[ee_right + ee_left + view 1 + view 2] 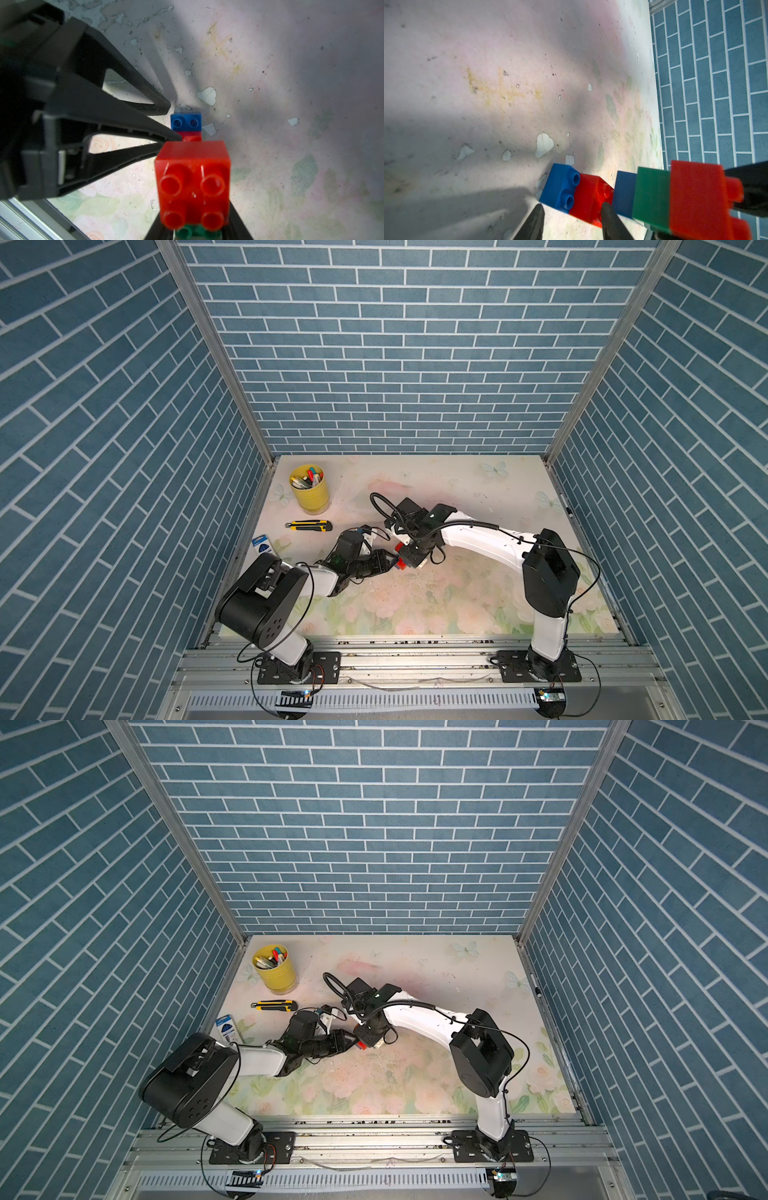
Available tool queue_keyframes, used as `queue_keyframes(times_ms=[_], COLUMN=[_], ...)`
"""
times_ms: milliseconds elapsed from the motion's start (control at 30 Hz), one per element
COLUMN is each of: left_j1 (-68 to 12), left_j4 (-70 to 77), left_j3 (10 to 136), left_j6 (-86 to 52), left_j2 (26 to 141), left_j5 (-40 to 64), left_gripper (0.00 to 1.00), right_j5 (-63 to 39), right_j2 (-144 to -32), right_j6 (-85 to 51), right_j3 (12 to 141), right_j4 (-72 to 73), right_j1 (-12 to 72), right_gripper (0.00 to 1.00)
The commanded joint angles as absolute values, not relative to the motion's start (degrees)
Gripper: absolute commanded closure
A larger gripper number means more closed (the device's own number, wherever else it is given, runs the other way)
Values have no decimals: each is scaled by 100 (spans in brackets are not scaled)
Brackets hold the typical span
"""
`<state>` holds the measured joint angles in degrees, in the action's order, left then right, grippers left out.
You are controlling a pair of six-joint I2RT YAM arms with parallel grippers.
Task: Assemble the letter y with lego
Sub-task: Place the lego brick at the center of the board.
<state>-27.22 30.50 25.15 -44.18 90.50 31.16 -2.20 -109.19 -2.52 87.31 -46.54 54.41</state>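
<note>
Lego [401, 563] is at mid-table, in two joined pieces, where the two arms' tips meet.
- Blue-and-red pair [571, 193]: the red square brick sits stepped on the blue one. Two blue studs are left bare.
- Red-green-blue stack [675, 199]: red square on the outside with four bare studs, green in the middle, blue at the far end.
- The stack's blue end is just beside the pair's red brick. Whether they touch cannot be told, because the big red brick blocks that spot in the right wrist view.

Around:
- A yellow cup [309, 491] of pens stands toward the back left corner.
- A yellow-and-black utility knife [308, 525] lies just in front of the cup.
- A small blue-and-white packet [262, 545] lies near the left edge.
- All three are well apart from the bricks.
- A black ribbed cable [376, 506] loops above the right wrist.

Grip:
- Left gripper [572, 205]: jaws narrowly apart, not closed on the pair, one dark finger by its blue brick and the other at the far end of its red brick.
- Right gripper [411, 560]: jaws nearly together, pinching the stack. Black fingers show on either side below the red brick in the right wrist view.

Surface and room:
- The table [457, 601] carries a pale floral print in pink and green. It is chipped and speckled around the work spot.
- Walls [395, 344] with a blue brick pattern stand on three sides.
- An aluminium rail [415, 659] along the front carries both arm bases.
</note>
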Motion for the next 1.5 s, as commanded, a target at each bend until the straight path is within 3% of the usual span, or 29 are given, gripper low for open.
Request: queue_keyframes(times_ms=[0,700,1467], left_j1=[-2651,-2653,-2648], left_j4=[1607,1594,1555], left_j3=[2132,2132,2144], left_j6=[-4325,-4324,-4289], left_j2=[9431,9431,9422], left_j5=[2494,2486,2442], left_gripper=[54,54,54], right_j5=[-482,-141,-668], right_j2=[-10971,-10627,-10853], right_j6=[-171,-430,-519], right_j3=[8662,8725,8520], right_j4=[-4821,-4822,-4601], right_j1=[5449,5336,5328], right_gripper=[70,70,70])
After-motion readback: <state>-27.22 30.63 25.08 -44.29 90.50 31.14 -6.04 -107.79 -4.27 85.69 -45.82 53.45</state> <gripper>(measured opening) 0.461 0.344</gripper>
